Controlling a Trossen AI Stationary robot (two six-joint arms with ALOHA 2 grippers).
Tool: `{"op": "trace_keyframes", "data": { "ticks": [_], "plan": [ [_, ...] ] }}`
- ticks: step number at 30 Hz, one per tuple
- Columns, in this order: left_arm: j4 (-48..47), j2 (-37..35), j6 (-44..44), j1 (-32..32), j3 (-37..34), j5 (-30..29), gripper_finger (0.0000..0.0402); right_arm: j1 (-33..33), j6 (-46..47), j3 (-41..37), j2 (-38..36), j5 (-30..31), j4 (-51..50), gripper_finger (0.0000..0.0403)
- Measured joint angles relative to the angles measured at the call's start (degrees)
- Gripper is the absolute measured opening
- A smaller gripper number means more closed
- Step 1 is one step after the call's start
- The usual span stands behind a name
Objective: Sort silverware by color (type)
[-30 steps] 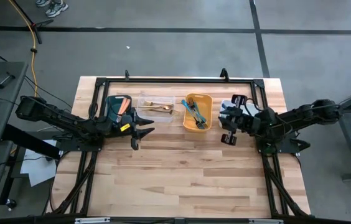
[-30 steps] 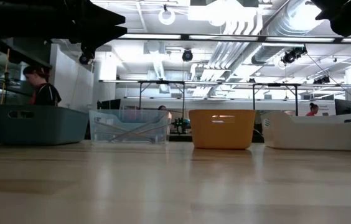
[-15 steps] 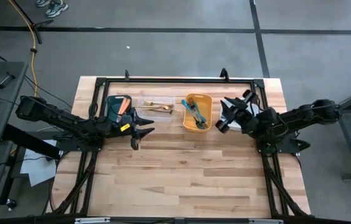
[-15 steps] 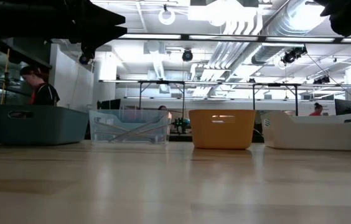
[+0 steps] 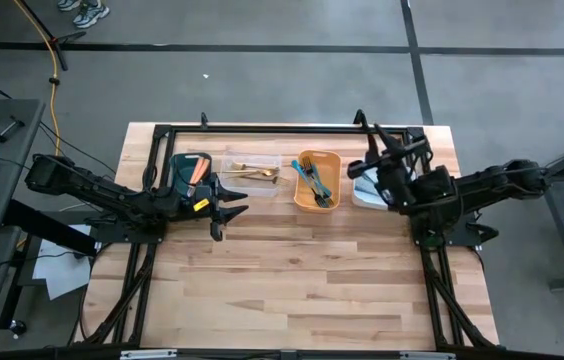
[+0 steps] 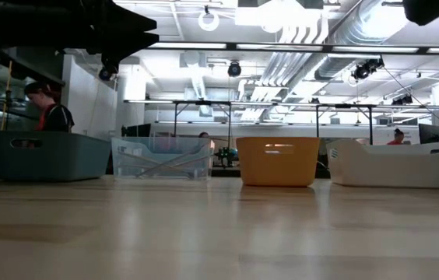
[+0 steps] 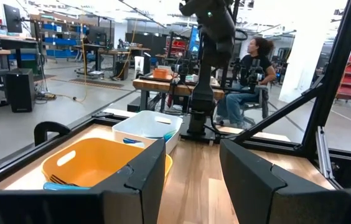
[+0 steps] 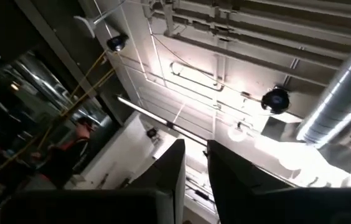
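Note:
The silverware lies in bins along the table's far side. Orange-handled pieces [image 5: 199,170] are in the teal bin [image 5: 178,166], gold ones [image 5: 254,173] in the clear bin [image 5: 262,160], and blue forks [image 5: 314,183] in the yellow bin [image 5: 302,200]. My left gripper [image 5: 228,204] [image 7: 191,180] hangs level just near of the teal and clear bins. It is open, with nothing between its fingers. My right gripper [image 5: 370,152] [image 8: 195,180] is raised above the white bin [image 5: 364,195] and tipped up toward the ceiling. Only a narrow, empty gap shows between its fingers.
The four bins stand in one row at the far edge, seen side-on in the low view: teal [image 6: 48,155], clear [image 6: 161,158], yellow [image 6: 278,161], white [image 6: 395,163]. A black frame [image 5: 282,130] runs around the table. Bare wood [image 5: 292,270] fills the near half.
My right gripper has risen slightly from high over the white bin. It has rolled about its own axis and tipped from nearly level to pointing up at the ceiling, shifting toward the far edge. My left arm has kept still.

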Motion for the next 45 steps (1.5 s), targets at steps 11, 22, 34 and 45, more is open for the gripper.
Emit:
{"op": "trace_keyframes", "data": {
  "ticks": [11,22,34,45],
  "plan": [
    [0.00,0.00,0.00,0.00,0.00,0.00,0.0145,0.27,2.22,1.40,0.00,7.93,-1.67,0.0062],
    [0.00,0.00,-0.02,0.00,0.00,-0.01,0.0145,-2.50,47.24,-0.85,-0.19,9.99,-54.42,0.0061],
    [-0.83,0.00,-0.01,-0.02,0.00,0.01,0.0145,-15.07,75.26,-0.87,-10.64,-34.68,-82.61,0.0061],
    [-0.90,0.00,-0.02,-0.02,0.00,0.01,0.0145,-11.71,80.26,-0.86,-0.14,-53.37,-66.32,0.0061]
  ]
}}
